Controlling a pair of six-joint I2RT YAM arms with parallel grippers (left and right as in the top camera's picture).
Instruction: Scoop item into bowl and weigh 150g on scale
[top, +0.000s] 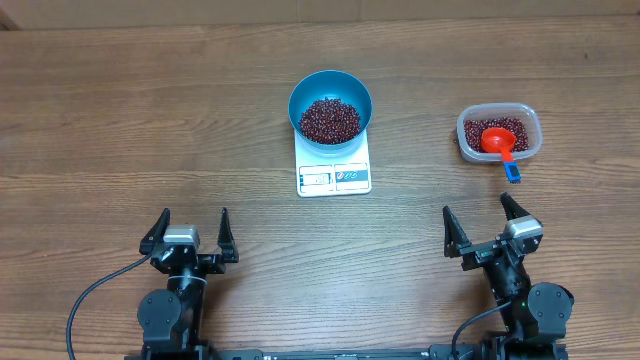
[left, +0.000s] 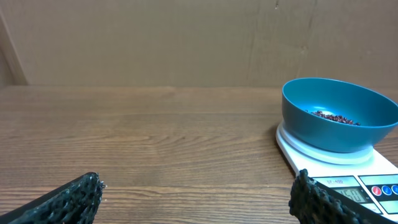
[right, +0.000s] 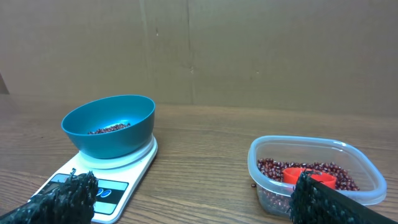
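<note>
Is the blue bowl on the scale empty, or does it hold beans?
It holds beans: the dark red-brown grains cover the bottom of the blue bowl, which stands on the scale.

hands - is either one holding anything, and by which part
Nothing is held. The left hand and right hand are both open and empty, well short of the bowl, scale and scoop.

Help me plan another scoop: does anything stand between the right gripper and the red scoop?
Nothing visible: only bare table lies between the open right gripper and the tub, where the red scoop rests on beans.
</note>
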